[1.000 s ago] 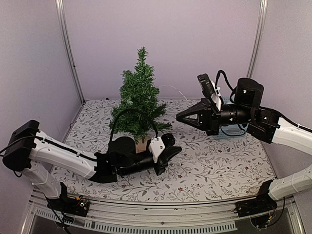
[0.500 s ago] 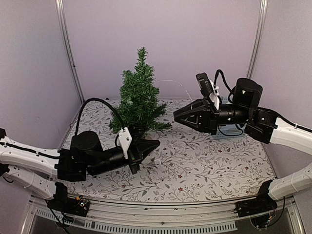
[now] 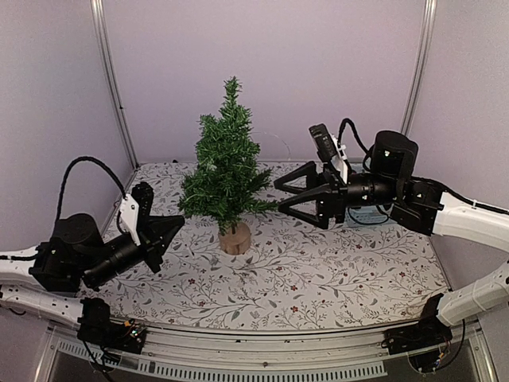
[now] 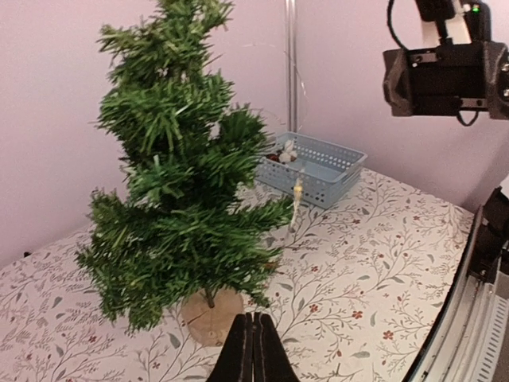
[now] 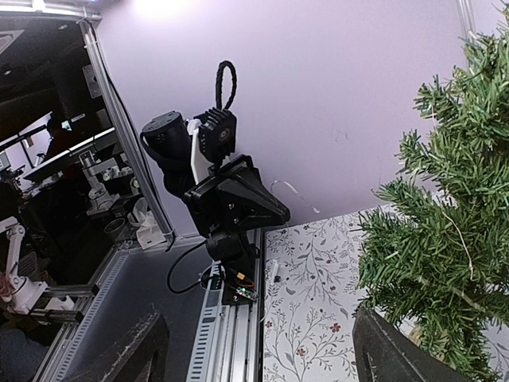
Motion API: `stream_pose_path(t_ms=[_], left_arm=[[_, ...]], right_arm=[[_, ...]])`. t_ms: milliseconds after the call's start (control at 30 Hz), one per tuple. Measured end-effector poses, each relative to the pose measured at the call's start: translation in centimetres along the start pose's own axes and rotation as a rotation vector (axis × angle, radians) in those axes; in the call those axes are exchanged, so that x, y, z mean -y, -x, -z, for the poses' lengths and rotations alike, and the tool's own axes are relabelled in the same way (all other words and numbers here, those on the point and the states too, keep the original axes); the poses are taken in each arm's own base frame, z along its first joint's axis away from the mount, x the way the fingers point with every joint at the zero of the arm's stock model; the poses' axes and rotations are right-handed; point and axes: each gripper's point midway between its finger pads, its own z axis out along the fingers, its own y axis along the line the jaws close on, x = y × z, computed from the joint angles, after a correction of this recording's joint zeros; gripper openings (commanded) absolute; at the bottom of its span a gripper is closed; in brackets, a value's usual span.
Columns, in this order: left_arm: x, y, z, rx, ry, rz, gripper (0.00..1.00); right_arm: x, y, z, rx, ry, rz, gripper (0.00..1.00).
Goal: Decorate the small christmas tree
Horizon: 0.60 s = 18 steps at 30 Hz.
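Dark-green bristly small christmas tree (image 3: 227, 171) stands upright on its pale wooden stump (image 3: 235, 237), around the middle of the floral-print tabletop (image 3: 334, 270), towards the back wall; pointed top up, no visible lean.

Left claw (image 3: 171, 225): fingers pressed together, nothing between them; well above the tabletop, to the left of the tree and apart from it, tip pointing at the lower branches; in the left wrist view the shut tip (image 4: 250, 350) lines up just below the stump.

Right claw (image 3: 280, 195): fingers spread wide, nothing held; level with the lower right-hand branches and just beside their tips; contact cannot be told from the top view; in the right wrist view both fingers (image 5: 135, 350) sit far apart at the bottom edge, with the tree filling the right side.

Thin wire with a small pale bulb (image 4: 297, 189) hangs beside the branches on that side.

Blue slotted basket (image 4: 314, 167) sits on the tabletop to the right of the tree, behind the right claw, small items inside, too small to identify.
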Motion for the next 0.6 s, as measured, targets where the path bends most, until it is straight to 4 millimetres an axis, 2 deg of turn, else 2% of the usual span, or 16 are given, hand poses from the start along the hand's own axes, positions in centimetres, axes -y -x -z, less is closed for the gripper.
stream_pose_path(t_ms=[100,300,433,600], left_arm=[[-1.9,-1.0,0.9,-0.045,0.076,0.011,0.0],[-5.8,-2.2,2.1,-0.127,0.259,0.06,0.0],[-9.0,-0.8,2.7,-0.123,0.394,0.134,0.0],[-13.7,2.0,2.9,-0.085,0.562,0.248,0.0]], right_arm=[[0.3,0.1,0.0,0.003,-0.016,0.002,0.91],[1.0,0.0,0.1,0.007,-0.06,0.003,0.9],[1.6,-0.5,0.1,-0.002,-0.09,-0.003,0.89],[2.0,-0.6,0.2,-0.002,-0.114,0.0,0.89]])
